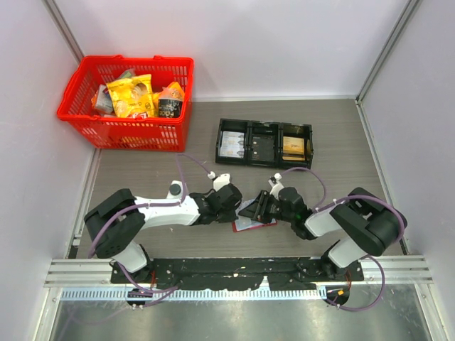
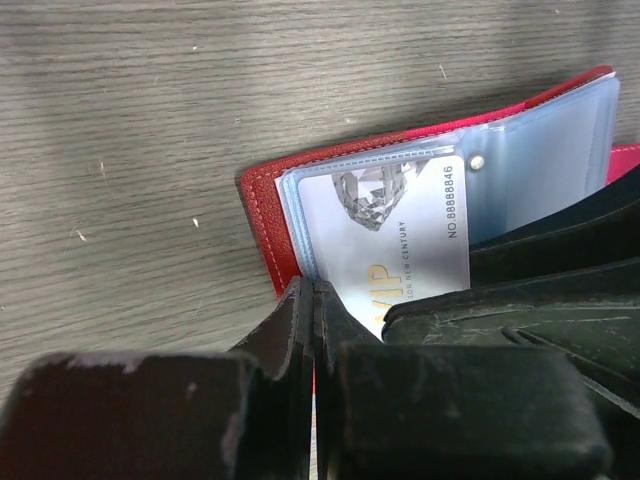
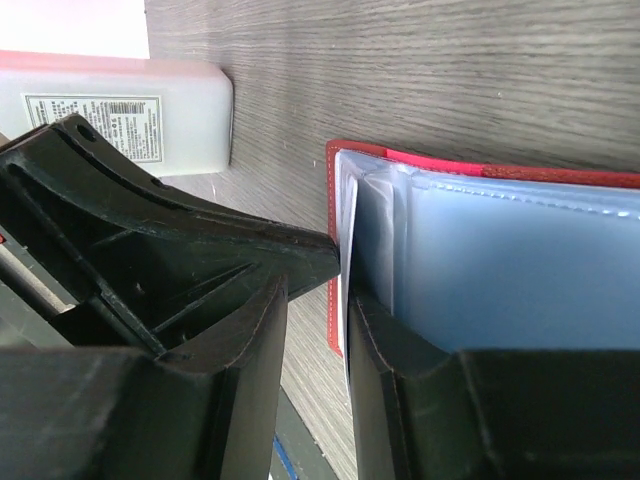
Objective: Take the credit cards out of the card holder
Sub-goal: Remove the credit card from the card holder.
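Note:
The red card holder [image 1: 245, 224] lies open on the table between my two grippers. In the left wrist view its red cover [image 2: 262, 215] and blue-grey sleeves show, with a whitish credit card [image 2: 390, 235] printed "VIP" in the top sleeve. My left gripper [image 2: 315, 290] is shut on the holder's near edge, with a red and pale sliver between the jaws. It also shows in the top view [image 1: 236, 204]. My right gripper [image 3: 315, 300] is open at the holder's edge [image 3: 520, 270]. A thin white card edge [image 3: 347, 230] lies against its right finger. It meets the holder from the right [image 1: 260, 209].
A black three-compartment tray [image 1: 264, 142] stands behind the holder with cards in its outer sections. A red basket [image 1: 128, 103] of snack packets stands at the back left. The left arm's black gripper is close beside my right gripper.

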### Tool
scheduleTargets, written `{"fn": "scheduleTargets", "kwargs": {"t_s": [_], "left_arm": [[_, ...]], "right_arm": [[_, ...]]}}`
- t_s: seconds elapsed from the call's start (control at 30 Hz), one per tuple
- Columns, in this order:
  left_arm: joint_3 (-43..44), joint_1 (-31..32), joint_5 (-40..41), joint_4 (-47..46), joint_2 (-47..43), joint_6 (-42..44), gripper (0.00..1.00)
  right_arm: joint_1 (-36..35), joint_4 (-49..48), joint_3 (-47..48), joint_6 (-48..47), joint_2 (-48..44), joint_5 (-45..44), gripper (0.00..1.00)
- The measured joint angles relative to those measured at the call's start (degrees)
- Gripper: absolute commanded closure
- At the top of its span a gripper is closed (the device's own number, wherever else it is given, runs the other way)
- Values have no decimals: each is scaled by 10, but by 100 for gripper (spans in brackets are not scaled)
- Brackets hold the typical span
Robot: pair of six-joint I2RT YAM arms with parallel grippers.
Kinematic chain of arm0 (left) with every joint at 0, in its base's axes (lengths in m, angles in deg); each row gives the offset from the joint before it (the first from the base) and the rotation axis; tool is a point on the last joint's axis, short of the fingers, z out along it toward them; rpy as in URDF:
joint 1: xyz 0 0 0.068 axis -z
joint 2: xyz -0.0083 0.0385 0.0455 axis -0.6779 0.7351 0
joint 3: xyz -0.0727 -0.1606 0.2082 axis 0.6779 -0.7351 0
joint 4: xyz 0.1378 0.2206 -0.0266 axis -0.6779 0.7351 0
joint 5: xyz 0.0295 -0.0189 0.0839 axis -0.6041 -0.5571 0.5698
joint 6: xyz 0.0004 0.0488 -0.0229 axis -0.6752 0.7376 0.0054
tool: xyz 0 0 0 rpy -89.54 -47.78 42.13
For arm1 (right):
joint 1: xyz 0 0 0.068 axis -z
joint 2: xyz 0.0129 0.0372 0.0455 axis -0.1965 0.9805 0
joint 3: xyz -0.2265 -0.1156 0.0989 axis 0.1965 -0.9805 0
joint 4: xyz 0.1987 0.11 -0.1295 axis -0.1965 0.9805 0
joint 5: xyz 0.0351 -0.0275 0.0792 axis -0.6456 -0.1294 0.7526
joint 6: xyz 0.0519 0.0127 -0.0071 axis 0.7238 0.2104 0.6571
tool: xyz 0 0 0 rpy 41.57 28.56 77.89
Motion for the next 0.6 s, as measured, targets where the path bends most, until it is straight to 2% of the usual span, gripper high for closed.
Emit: {"fn": "scheduleTargets", "kwargs": {"t_s": [0.33, 0.6], "left_arm": [[39, 4, 5, 50, 22, 21, 100], [81, 12, 21, 101, 48, 32, 100]], "right_arm": [[3, -1, 16, 1, 19, 22, 64], [40, -11, 6, 33, -4, 50, 64]]}}
